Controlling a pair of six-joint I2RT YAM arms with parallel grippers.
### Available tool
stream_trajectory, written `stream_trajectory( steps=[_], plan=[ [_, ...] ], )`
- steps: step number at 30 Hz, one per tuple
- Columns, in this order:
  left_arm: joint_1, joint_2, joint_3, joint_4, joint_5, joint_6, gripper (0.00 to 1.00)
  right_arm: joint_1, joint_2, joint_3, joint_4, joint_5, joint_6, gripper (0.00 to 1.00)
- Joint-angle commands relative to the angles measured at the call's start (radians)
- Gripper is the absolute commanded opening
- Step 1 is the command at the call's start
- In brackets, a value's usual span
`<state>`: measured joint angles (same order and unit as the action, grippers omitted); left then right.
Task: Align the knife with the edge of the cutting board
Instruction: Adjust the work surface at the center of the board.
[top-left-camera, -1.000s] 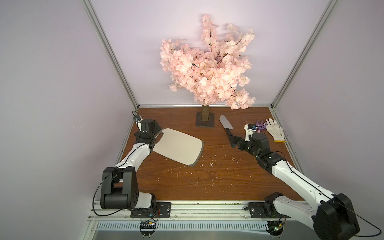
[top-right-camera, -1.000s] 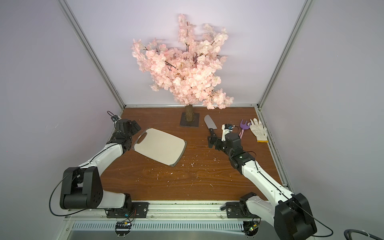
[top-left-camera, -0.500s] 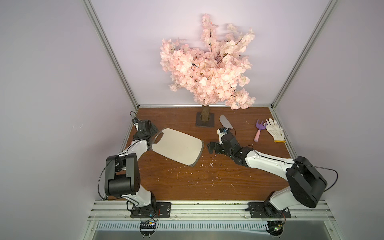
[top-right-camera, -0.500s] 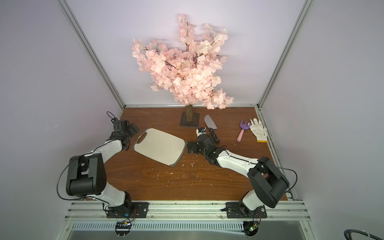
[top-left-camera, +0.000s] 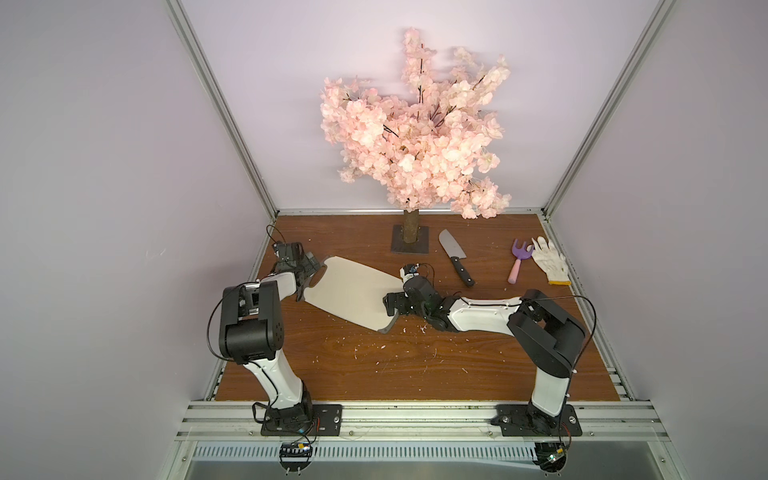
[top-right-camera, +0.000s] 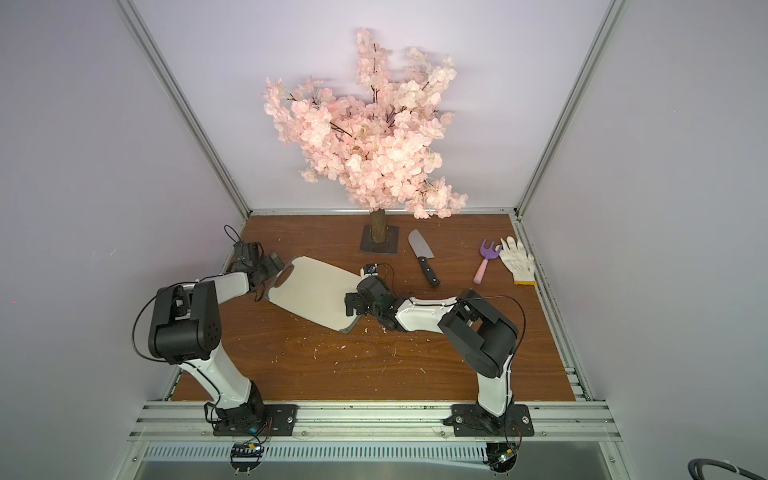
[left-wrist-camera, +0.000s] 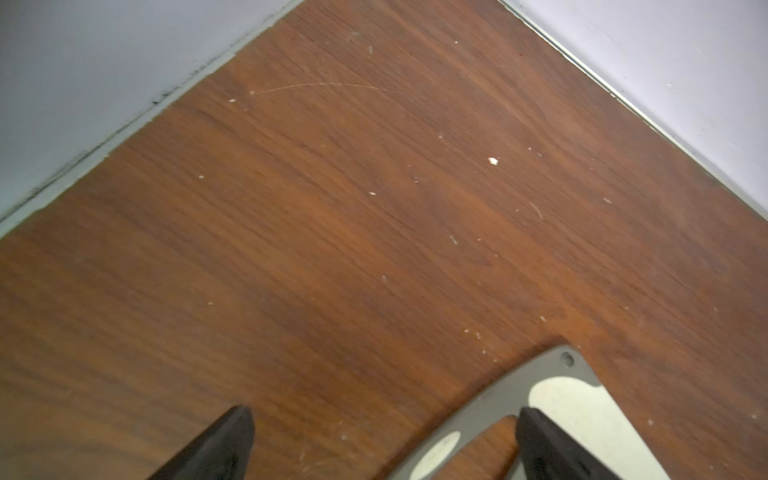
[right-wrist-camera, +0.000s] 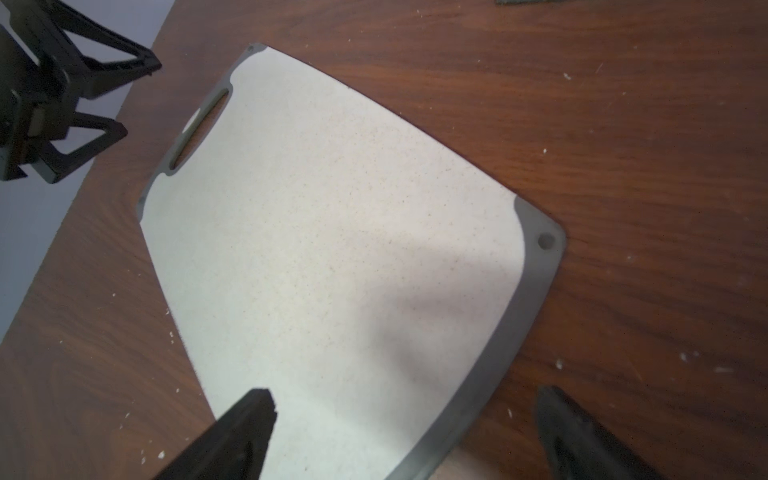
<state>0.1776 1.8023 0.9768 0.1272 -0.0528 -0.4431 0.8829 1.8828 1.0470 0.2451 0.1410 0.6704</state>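
The cutting board (top-left-camera: 349, 291) (top-right-camera: 313, 291), pale beige with a dark grey rim, lies slanted on the wooden table at middle left. The knife (top-left-camera: 455, 257) (top-right-camera: 422, 257) rests apart from it, further back and to the right, blade toward the tree. My left gripper (top-left-camera: 309, 272) (left-wrist-camera: 384, 419) is open at the board's handle-cutout end (left-wrist-camera: 557, 374), one finger over the rim. My right gripper (top-left-camera: 392, 311) (right-wrist-camera: 403, 399) is open low over the board's opposite short end (right-wrist-camera: 332, 249), straddling its grey rim. Neither holds anything.
A pink blossom tree (top-left-camera: 415, 137) on a dark square base (top-left-camera: 410, 243) stands at the back centre. A purple-and-pink toy fork (top-left-camera: 519, 259) and a white glove (top-left-camera: 548, 259) lie at back right. Walls close in on the left, right and back. White crumbs dot the wood.
My right arm has swung left, from beside the knife and fork to the board's near end. The left arm's elbow has moved forward while its gripper stayed by the board's handle end.
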Motion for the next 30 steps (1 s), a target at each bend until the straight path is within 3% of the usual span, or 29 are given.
stream_trajectory(
  steps=[1, 19, 30],
  plan=[
    [0.017, 0.036, 0.063, -0.036, 0.092, 0.02, 0.99, 0.019, -0.004, 0.028, -0.002, 0.027, 0.004, 1.0],
    [0.002, 0.18, 0.115, -0.107, 0.25, 0.013, 0.99, 0.044, -0.001, -0.019, -0.002, 0.036, 0.053, 1.0],
    [-0.151, 0.182, 0.155, -0.313, 0.139, 0.007, 1.0, 0.05, -0.03, -0.109, 0.071, 0.004, 0.111, 1.0]
  ],
)
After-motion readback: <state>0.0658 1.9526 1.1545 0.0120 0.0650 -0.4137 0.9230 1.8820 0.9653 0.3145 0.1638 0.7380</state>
